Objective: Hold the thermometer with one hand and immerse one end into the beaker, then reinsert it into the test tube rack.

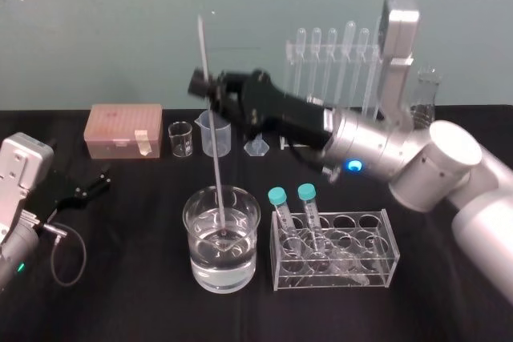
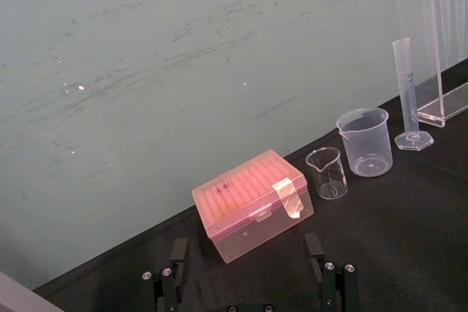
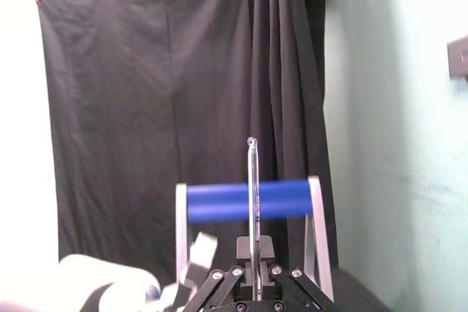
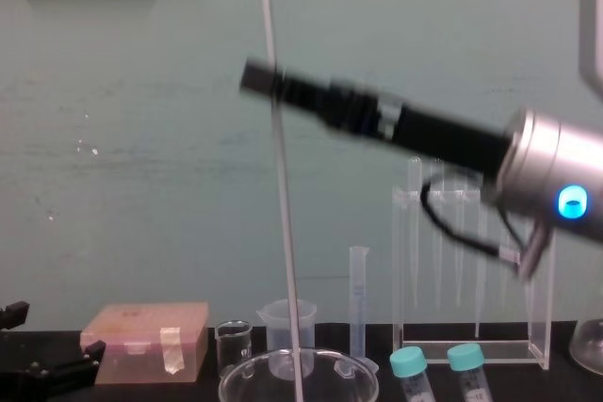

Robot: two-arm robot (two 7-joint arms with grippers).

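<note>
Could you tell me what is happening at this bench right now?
The right claw grips the thermometer near its upper part and holds it almost upright, its lower end dipped inside the beaker, which holds clear liquid. The test tube rack stands to the right of the beaker, the thermometer not yet back in it. The left claw hovers open above the table at the left, idle.

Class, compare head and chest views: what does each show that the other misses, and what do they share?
Head view: the lower end of the thermometer dipped in water in the beaker. Chest view: the tall tube of the measuring cylinder. Both: the right pincer shut on the thermometer, the pink box, and the open left pincer idle on the left.
</note>
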